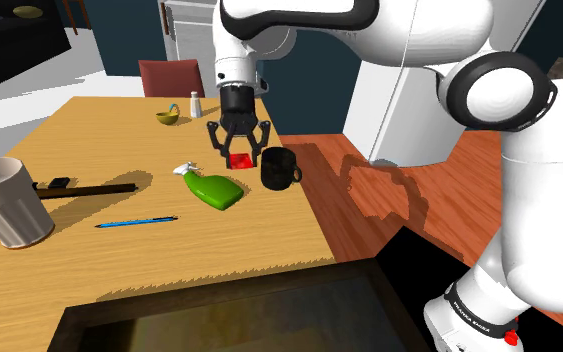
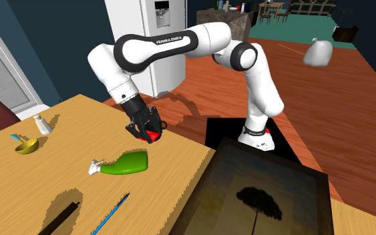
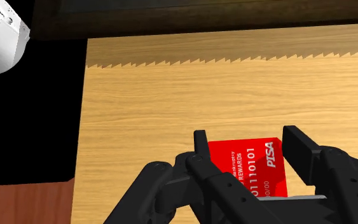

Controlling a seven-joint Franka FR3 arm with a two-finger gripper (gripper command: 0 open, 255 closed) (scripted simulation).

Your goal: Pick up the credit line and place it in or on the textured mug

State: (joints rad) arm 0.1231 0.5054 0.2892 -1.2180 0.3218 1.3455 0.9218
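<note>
A red credit card (image 3: 250, 168) with white print lies between my open black fingers (image 3: 199, 145), flat on the wooden table. In the shoulder view my gripper (image 1: 239, 155) is open over the red card (image 1: 239, 159), just to that view's left of the black mug (image 1: 279, 168), which stands upright on the table. The mug's handle points to that view's right. The second exterior view has the gripper (image 2: 147, 130) low over the table near its edge, the red card (image 2: 153, 135) showing at its tips.
A green spray bottle (image 1: 214, 189) lies close by the gripper. A blue pencil (image 1: 136, 221), a black bar (image 1: 84, 188) and a grey bin (image 1: 7, 202) lie further off. A yellow bowl (image 1: 167, 117) and a shaker (image 1: 195, 103) stand at the back. The table edge (image 1: 319, 215) is beside the mug.
</note>
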